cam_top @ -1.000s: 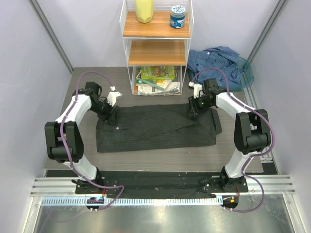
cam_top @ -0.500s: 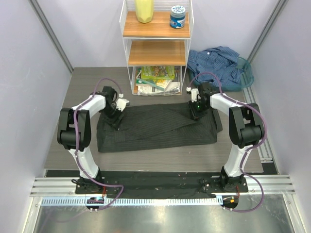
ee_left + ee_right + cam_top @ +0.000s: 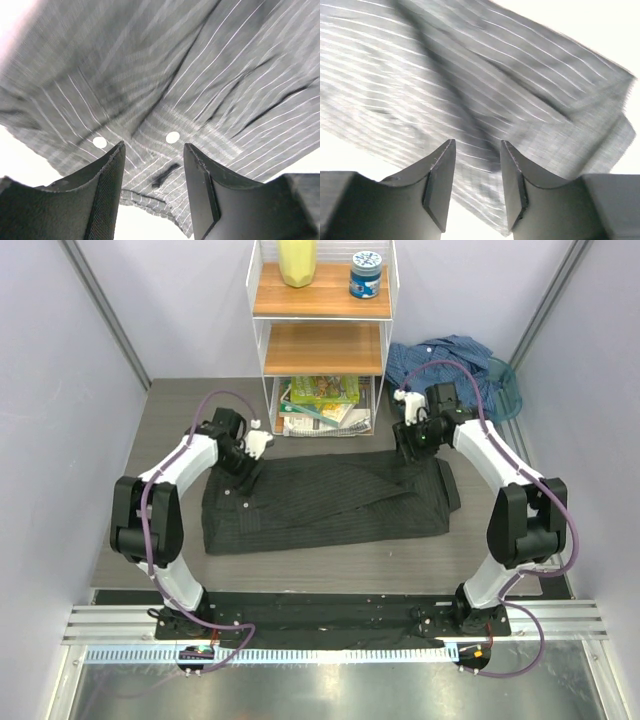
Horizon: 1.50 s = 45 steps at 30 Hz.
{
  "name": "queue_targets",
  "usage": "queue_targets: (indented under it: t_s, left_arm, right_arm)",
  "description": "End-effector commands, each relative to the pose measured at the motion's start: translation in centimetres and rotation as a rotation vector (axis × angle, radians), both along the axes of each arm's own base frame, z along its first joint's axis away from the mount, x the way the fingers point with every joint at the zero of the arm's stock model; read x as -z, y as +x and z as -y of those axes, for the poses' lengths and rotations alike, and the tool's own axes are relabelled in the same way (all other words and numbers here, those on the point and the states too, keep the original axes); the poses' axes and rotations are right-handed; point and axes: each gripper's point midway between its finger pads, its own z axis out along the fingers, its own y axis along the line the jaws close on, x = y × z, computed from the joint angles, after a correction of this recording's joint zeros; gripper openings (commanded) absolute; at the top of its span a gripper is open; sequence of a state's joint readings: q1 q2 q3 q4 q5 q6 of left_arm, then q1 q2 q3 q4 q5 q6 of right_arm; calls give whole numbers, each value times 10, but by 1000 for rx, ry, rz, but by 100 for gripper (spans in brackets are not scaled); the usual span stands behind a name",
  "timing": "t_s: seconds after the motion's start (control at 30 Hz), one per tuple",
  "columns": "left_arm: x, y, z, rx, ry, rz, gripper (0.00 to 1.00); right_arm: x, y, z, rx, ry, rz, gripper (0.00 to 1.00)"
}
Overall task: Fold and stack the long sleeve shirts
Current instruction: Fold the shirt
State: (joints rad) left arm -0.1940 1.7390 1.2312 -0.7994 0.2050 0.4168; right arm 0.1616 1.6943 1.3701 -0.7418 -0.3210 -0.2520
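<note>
The dark charcoal pinstriped shirt point(image 3: 325, 505) lies folded into a wide band across the middle of the table. My left gripper point(image 3: 243, 472) hovers over its far left corner and my right gripper point(image 3: 407, 455) over its far right corner. In the left wrist view the left gripper point(image 3: 153, 150) is open, with pinstriped cloth point(image 3: 200, 75) and two white buttons beyond its fingers. The right gripper point(image 3: 478, 145) is also open, just above a striped fold point(image 3: 520, 85), and grips nothing. The blue shirt point(image 3: 448, 362) sits crumpled at the back right.
A white wire shelf point(image 3: 322, 335) with wooden boards stands at the back centre. It holds a yellow object point(image 3: 297, 260) and a blue jar point(image 3: 366, 273), with magazines point(image 3: 322, 405) at its foot. A teal basket point(image 3: 508, 390) lies under the blue shirt. Walls close both sides.
Both grippers have stayed over the dark shirt's far corners. The right arm's elbow has swung outward to the right. The right jaws have widened.
</note>
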Motion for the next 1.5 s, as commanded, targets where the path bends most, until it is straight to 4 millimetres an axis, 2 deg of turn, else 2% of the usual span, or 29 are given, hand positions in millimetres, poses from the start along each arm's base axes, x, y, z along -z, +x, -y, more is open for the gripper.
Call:
queue_targets:
  t_s: [0.0, 0.03, 0.13, 0.2, 0.3, 0.5, 0.57, 0.7, 0.8, 0.83, 0.93, 0.97, 1.1, 1.17, 1.23, 1.27, 1.33, 1.37, 1.4, 1.43, 1.47]
  left_arm:
    - [-41, 20, 35, 37, -103, 115, 51]
    - [-43, 20, 39, 42, -116, 112, 51]
    - [-37, 14, 47, 64, -116, 82, 52]
    - [-30, 7, 56, 86, -121, 49, 52]
    - [-9, 3, 59, 78, -93, 12, 52]
    - [33, 5, 43, 14, 20, -40, 52]
    - [40, 10, 37, -6, 54, -28, 52]
    - [44, 14, 26, -12, 116, 7, 52]
    - [39, 3, 26, 30, 107, -18, 52]
    - [30, -2, 34, 73, 61, -16, 52]
    - [20, -35, 59, 222, 23, -52, 54]
    - [9, -42, 69, 276, 8, -31, 55]
    - [-11, -50, 79, 317, -41, -46, 56]
    - [-21, -56, 84, 381, -81, -35, 56]
    - [-22, -61, 87, 407, -113, -20, 59]
    - [-25, -66, 92, 428, -154, -25, 60]
    - [-37, -65, 95, 434, -206, 20, 62]
    - [-43, -64, 97, 433, -240, 45, 64]
    - [-55, -66, 100, 435, -286, 83, 71]
    - [-64, -55, 102, 431, -310, 151, 76]
    - [-69, -51, 103, 434, -316, 187, 80]
  right_arm:
    - [-3, -17, -45, -62, 88, -42, 44]
    - [0, -15, -56, -62, 99, -35, 44]
    - [31, -12, -57, -41, 68, -71, 41]
    - [58, -14, -49, -26, 17, -118, 39]
    - [81, -14, -34, 6, -37, -142, 38]
    - [111, -19, 11, 85, -132, -206, 37]
    - [118, -25, 27, 93, -167, -220, 37]
    - [122, -32, 43, 76, -215, -219, 37]
    - [118, -39, 51, 33, -258, -199, 37]
    - [116, -39, 58, 35, -285, -187, 36]
    - [120, -49, 75, 19, -332, -199, 37]
    - [121, -55, 80, 13, -339, -211, 37]
    - [123, -66, 105, -28, -408, -214, 37]
    - [125, -66, 129, -61, -472, -205, 37]
    - [123, -57, 145, -57, -484, -179, 38]
    - [118, -47, 149, -75, -503, -148, 39]
    - [106, -35, 148, -95, -493, -95, 43]
    - [94, -25, 148, -92, -494, -53, 44]
    - [83, -20, 141, -99, -457, -28, 45]
    - [74, -17, 139, -96, -444, -16, 49]
    - [57, -6, 137, -79, -431, 20, 50]
